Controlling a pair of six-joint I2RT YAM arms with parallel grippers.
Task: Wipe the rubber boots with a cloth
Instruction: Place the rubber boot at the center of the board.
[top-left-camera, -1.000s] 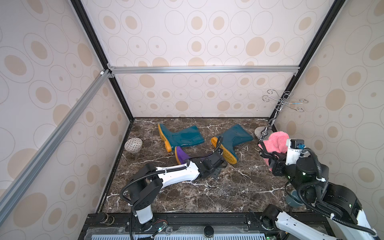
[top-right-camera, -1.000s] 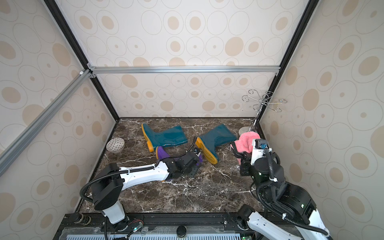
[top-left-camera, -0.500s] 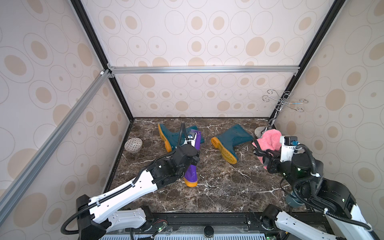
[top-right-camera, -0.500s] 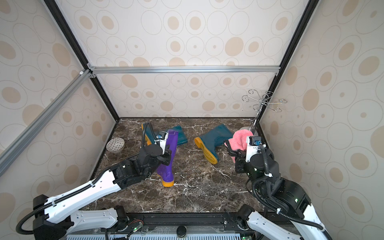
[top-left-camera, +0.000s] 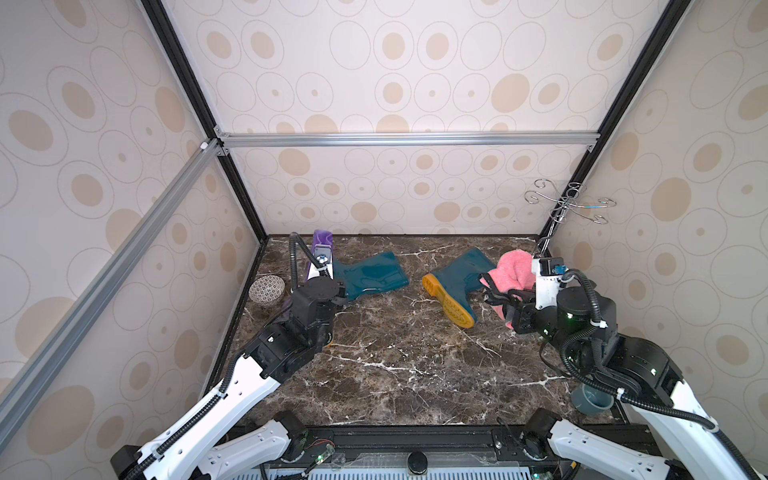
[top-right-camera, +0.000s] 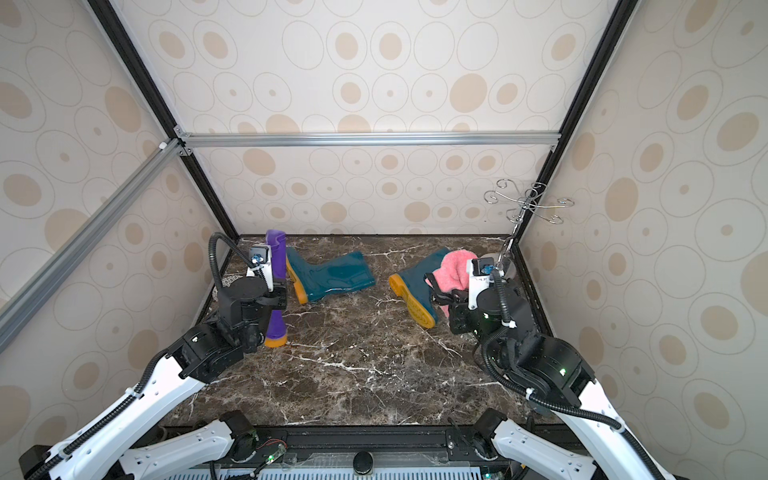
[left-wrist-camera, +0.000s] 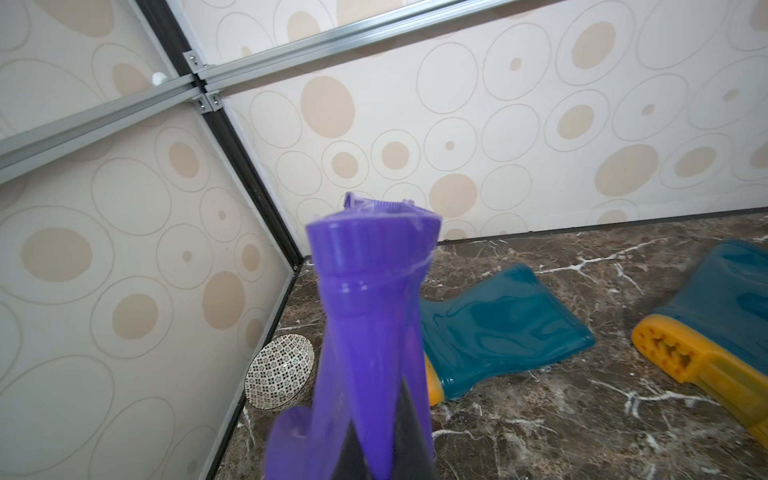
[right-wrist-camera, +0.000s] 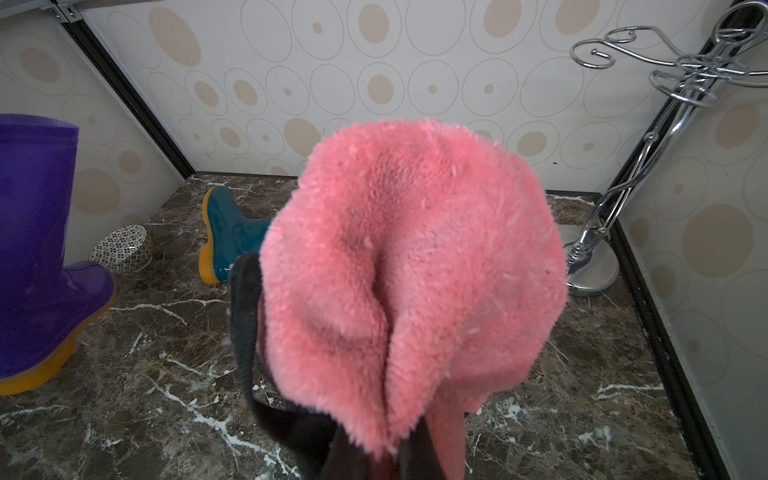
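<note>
Standing upright in the left pincer (top-right-camera: 278, 297), which pinched its shaft, the purple boot (top-right-camera: 276, 253) had been raised from lying flat a second earlier; the right pincer (top-right-camera: 444, 295) gripped the pink cloth (top-right-camera: 455, 269), well apart from that boot, two teal boots (top-right-camera: 332, 276) lying between both pincers. Wiping looked ready to start. No writing was legible

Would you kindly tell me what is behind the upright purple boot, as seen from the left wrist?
Beyond the purple boot lie a patterned bowl and a teal boot on its side. The purple boot covers that teal boot's toe.
</note>
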